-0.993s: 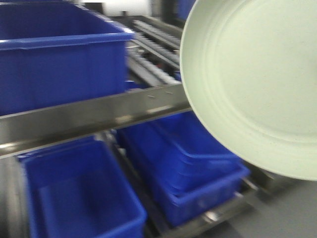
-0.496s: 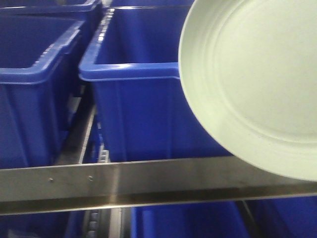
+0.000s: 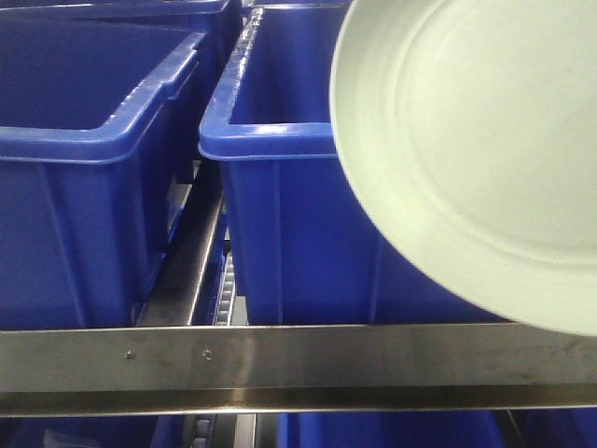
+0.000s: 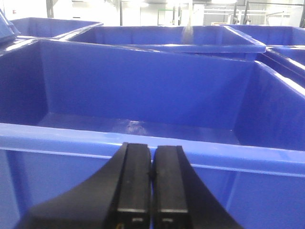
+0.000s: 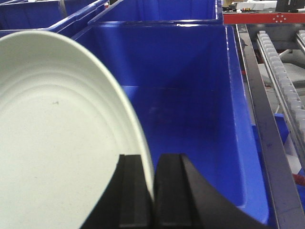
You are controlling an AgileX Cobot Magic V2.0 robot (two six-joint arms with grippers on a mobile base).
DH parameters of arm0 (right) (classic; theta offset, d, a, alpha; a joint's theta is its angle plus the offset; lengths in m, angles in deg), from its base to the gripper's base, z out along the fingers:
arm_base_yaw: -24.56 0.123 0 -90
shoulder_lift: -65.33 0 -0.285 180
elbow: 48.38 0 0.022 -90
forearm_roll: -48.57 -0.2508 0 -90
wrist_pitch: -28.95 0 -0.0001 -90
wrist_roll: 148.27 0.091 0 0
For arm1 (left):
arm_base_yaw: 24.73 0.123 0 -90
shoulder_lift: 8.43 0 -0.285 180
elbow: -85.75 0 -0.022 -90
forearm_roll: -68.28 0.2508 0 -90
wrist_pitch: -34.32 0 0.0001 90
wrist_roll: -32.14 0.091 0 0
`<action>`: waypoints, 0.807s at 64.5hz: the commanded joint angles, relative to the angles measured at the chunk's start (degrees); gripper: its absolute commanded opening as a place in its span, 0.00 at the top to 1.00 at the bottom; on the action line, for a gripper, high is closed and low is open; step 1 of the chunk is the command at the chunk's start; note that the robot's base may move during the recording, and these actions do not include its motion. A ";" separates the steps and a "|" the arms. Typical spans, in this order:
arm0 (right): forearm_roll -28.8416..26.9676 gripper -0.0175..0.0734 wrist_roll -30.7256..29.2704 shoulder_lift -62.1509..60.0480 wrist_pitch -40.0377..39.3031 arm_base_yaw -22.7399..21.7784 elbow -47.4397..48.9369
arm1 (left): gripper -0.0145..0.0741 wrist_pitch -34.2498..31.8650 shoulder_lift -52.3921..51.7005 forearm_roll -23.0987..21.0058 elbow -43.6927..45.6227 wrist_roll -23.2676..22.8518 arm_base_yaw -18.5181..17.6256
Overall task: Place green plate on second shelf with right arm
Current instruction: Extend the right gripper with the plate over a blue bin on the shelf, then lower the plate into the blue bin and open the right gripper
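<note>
The right hand [image 5: 151, 195] holds one green plate [image 5: 57, 143]. Its two black fingers [image 5: 131, 191] pinch the rim, and the thin edge stands between them. The plate is tilted up on its edge. It spreads to the left of this hand and rises above it, and the frame cuts off its left and lower parts.

In the front view the same plate [image 3: 466, 140] fills the upper right, with its top and right side cut off. The hand that holds it is outside that picture.

The second shelf [image 3: 373, 359] shows only as one flat steel front rail across the bottom, with two small screw heads [image 3: 129, 355] on it. At the right the lower edge of the plate overlaps the top of this rail. It is not possible to tell whether they touch. The shelf surface itself is hidden.

Behind the rail, two blue bins [image 3: 93, 187] stand side by side. More blue shows under the rail, but it is cut off and hard to make out. One deep bin opens just beyond the right hand, and one roller track [image 5: 281, 81] runs to the right of it, partly out of frame.

The left hand [image 4: 152, 191] has its two fingers pressed together. The rim of one bin lies just beyond it, and at least three more bins stand farther back, each only partly seen.
</note>
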 commanded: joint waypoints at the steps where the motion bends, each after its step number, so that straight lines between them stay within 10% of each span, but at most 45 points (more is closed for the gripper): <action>1: 0.04 0.75 -0.20 0.37 -6.11 -0.20 2.19 | 0.69 -4.66 -0.20 -0.27 -2.40 -0.36 -0.07; 27: -0.04 0.75 -0.13 0.37 -8.16 -0.20 2.19 | 0.69 -4.66 -0.20 -0.27 -2.40 -0.36 -0.07; 43: -0.78 0.75 -0.08 1.58 -31.92 -0.20 4.35 | 0.69 -4.66 -0.20 -0.27 -2.40 -0.36 -0.07; 52: -5.17 0.75 0.71 8.20 -31.21 -0.20 11.05 | 0.69 -4.66 -0.20 -0.27 -2.40 -0.36 -0.07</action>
